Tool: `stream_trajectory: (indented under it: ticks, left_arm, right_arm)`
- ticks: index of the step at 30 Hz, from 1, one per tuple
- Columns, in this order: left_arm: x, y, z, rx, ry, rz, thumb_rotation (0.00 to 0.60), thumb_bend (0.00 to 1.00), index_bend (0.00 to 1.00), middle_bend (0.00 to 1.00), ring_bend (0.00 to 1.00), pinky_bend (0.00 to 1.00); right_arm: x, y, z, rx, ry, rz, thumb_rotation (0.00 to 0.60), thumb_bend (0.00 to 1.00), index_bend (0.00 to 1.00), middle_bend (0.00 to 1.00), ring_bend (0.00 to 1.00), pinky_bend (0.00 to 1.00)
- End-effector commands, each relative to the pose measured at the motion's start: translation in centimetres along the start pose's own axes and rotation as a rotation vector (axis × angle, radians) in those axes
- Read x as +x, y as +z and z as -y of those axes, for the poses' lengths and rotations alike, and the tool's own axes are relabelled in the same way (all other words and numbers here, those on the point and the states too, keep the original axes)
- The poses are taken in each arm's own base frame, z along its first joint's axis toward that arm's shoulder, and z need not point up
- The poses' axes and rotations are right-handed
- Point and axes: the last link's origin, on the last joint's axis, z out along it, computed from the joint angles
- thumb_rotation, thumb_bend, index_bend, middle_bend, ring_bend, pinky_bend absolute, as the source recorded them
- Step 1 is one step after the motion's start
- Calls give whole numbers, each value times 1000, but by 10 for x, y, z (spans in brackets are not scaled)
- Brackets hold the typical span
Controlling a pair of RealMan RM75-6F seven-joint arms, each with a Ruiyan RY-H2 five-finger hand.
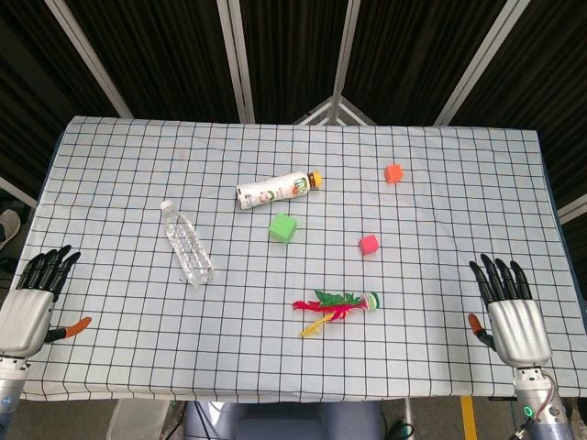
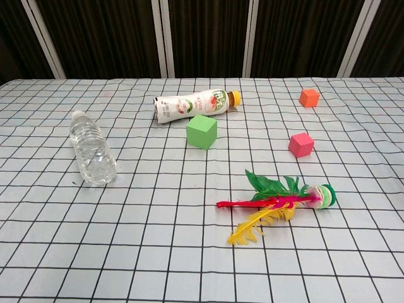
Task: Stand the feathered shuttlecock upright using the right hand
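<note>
The feathered shuttlecock (image 1: 337,306) (image 2: 278,203) lies on its side on the checked tablecloth, its round green-and-white base to the right and its red, green and yellow feathers fanning left. My right hand (image 1: 509,310) hovers near the table's right front corner, fingers apart and holding nothing, well to the right of the shuttlecock. My left hand (image 1: 35,298) hovers at the left front edge, fingers spread and empty. Neither hand shows in the chest view.
A clear water bottle (image 1: 187,243) (image 2: 92,149) lies at the left. A labelled drink bottle (image 1: 276,191) (image 2: 194,105) lies behind a green cube (image 1: 282,228) (image 2: 202,131). A pink cube (image 1: 369,244) (image 2: 301,144) and an orange cube (image 1: 393,172) (image 2: 309,97) sit toward the right.
</note>
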Motion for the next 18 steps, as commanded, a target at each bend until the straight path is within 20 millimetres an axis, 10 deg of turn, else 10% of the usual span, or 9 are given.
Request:
stream_trajectory:
  ticks: [1,12,18]
  left_arm:
    - [0,0,-1,-4,2,0,600,0,0,0,0,0]
    - [-1,0,0,3,3,4,600,0,0,0,0,0]
    - [-1,1,-1,5,-5,5,600,0,0,0,0,0]
  right_arm:
    - [-1,0,0,1,7,5,600,366,0,0,0,0]
    - [3,18,36,97,180,45,600,367,17,0,0,0]
    - [1,45,78,193,254,129,600,367,219,2,0,0]
